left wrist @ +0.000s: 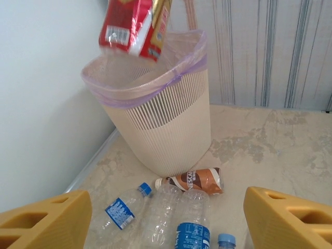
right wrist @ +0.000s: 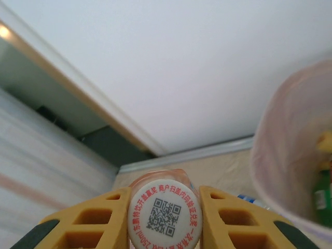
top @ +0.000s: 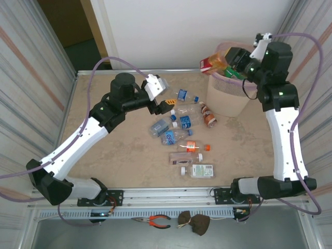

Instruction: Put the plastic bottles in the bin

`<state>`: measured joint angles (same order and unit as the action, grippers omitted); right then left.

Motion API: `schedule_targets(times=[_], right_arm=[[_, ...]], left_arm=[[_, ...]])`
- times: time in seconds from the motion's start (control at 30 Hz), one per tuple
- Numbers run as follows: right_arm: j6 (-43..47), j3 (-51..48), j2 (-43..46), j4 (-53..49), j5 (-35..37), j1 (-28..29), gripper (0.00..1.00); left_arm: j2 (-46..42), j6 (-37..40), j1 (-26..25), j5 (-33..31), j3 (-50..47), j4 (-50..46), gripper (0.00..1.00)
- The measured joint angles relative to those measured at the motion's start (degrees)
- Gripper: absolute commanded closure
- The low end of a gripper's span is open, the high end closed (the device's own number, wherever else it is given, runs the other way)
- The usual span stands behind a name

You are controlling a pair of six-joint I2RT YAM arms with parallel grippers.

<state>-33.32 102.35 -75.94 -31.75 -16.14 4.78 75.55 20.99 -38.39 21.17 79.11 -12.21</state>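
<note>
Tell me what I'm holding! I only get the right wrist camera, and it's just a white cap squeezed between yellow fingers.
Observer: The right gripper is shut on a bottle with a red label, raised at the rim of the bin.
Operator: Are more left to pick up?
Observer: Yes, several loose bottles lie on the table between the arms. One brown bottle is close to the bin's foot.
Operator: What's my other hand doing?
Observer: The left gripper is open and empty, hovering above those loose bottles.
</note>
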Motion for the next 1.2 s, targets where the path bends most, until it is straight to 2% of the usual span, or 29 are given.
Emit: schedule_targets(times=[0.3, 0.77, 1.2], right_arm=[[10.1, 7.6, -7.9, -1.3, 11.8, -4.8, 0.70], [30.0, 11.5, -24.7, 1.8, 28.9, -5.2, 0.70], [45.1, 11.5, -35.4, 5.6, 35.9, -5.1, 0.67]], left_arm=[[-2.7, -0.2, 0.0, -1.6, -1.9, -1.2, 0.23], [-4.3, -1.8, 0.0, -2.4, -3.6, -1.6, 0.23], [-4.3, -3.1, 0.0, -2.4, -4.9, -1.6, 0.23]])
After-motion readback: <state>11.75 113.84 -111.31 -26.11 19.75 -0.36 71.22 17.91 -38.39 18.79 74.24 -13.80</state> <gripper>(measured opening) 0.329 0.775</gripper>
